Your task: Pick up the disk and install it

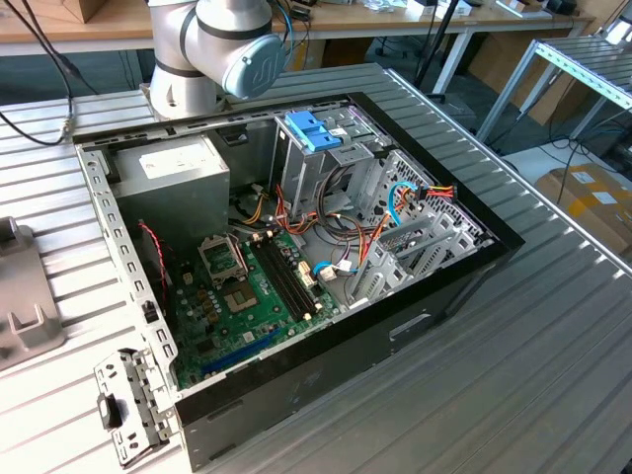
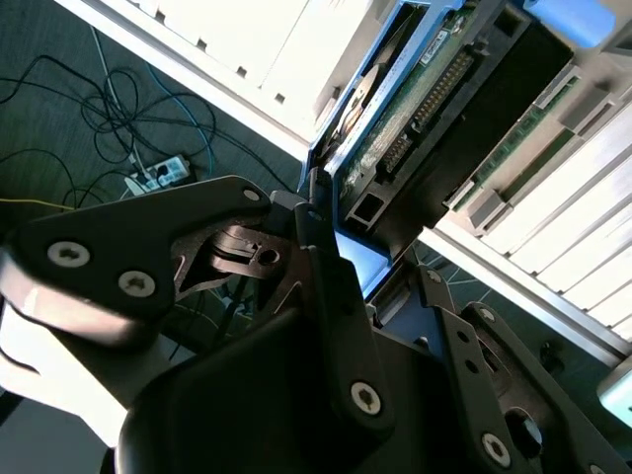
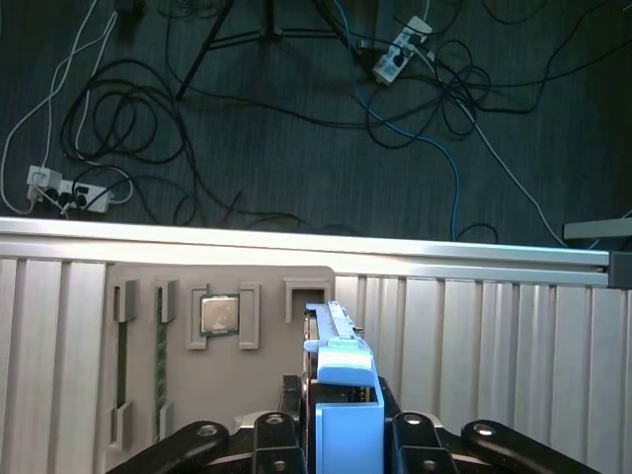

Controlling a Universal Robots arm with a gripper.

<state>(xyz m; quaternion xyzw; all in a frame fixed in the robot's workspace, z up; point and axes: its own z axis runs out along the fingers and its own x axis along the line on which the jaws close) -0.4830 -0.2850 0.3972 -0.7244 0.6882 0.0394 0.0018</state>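
gripper [image 3: 344, 434] closes its fingers tight on the blue-framed disk [image 3: 346, 373], which is held up in the air, well above a grey parts tray [image 3: 148, 281] near the table's rim in the first wrist view; an open computer case [image 1: 296, 385] sits on the ribbed table [image 1: 513, 375].

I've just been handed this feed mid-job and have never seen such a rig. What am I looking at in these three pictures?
The machine is one robot arm with a gripper. The exterior view looks from off the arm at an open computer case lying on a ribbed metal table. Both wrist views come from cameras riding on the arm. In the first wrist view the gripper is closed on the disk, framed by its blue carrier, near a grey tray that holds a processor chip.
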